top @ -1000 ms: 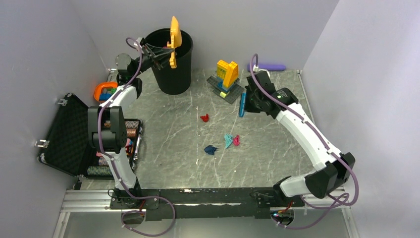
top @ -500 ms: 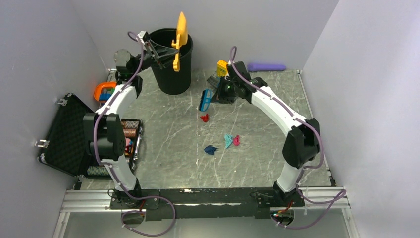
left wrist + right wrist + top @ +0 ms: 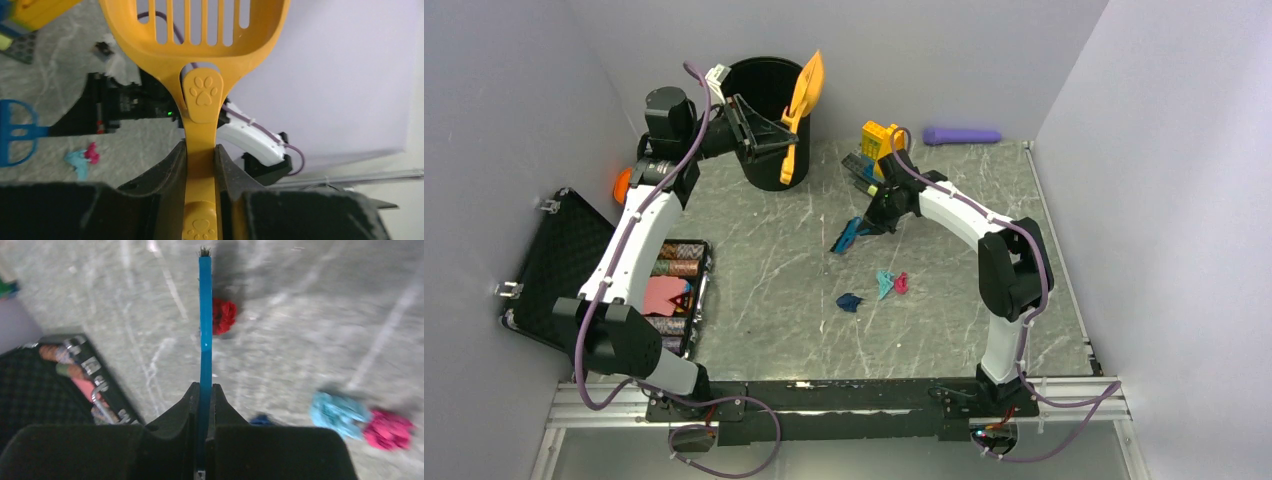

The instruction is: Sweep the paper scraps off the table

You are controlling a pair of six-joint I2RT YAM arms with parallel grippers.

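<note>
Jaws of the right gripper (image 3: 202,390) are clamped on the blue brush (image 3: 204,330), tip down on the table (image 3: 300,300), red scrap (image 3: 223,316) just beside it. Step looks like sweep start; next, drag red toward the teal scrap (image 3: 337,410) and pink scrap (image 3: 387,429). Right arm is stretched forward, wrist pitched down. Left gripper (image 3: 201,150) pinches the yellow scoop (image 3: 200,40), raised by the black bin (image 3: 764,150).

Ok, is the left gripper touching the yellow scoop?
Touching. The left wrist view shows the left gripper clamped on the yellow scoop, no gap either side of its handle.
</note>
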